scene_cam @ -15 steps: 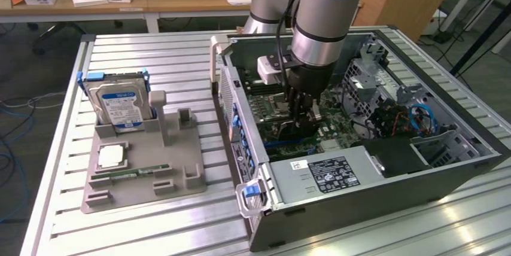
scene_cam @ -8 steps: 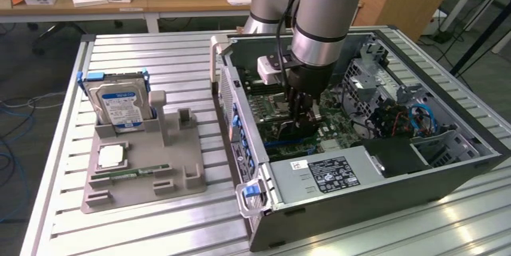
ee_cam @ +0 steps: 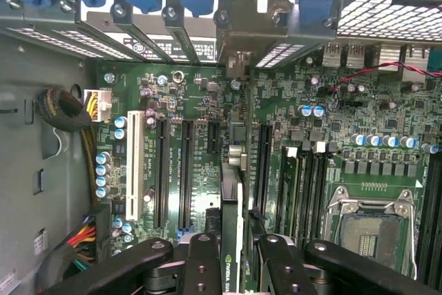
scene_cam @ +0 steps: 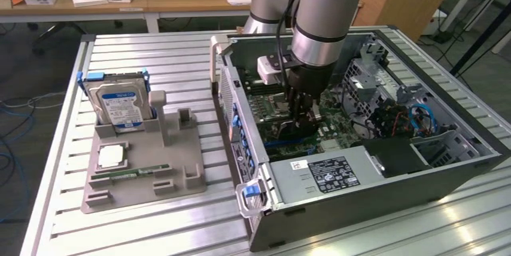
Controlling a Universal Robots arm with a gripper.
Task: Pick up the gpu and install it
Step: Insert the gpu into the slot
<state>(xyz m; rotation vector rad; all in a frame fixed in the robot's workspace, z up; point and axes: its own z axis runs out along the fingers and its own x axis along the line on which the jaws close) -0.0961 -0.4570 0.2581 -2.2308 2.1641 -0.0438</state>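
A case (scene_cam: 447, 172) lay open on its side on the table (scene_cam: 160, 52), at the exterior view's right. Just beside it, at the left, was a holder (scene_cam: 179, 172). A hard drive (scene_cam: 119, 107) stood upright at the holder's back, a CPU (scene_cam: 111, 156) lay before it, and a RAM stick (scene_cam: 131, 173) before that. Inside the case lay the board (scene_cam: 343, 133), with the power supply (scene_cam: 327, 175) at the near end. The gripper (scene_cam: 302, 125) hung over the board. The gpu (ee_cam: 230, 198) stood on edge between its fingers (ee_cam: 204, 260), near the socket (ee_cam: 369, 229).

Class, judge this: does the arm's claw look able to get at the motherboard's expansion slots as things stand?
Likely yes: the case lies open-sided, the claw, shut on the gpu, hangs inside it above the slots, and nothing lies across them.
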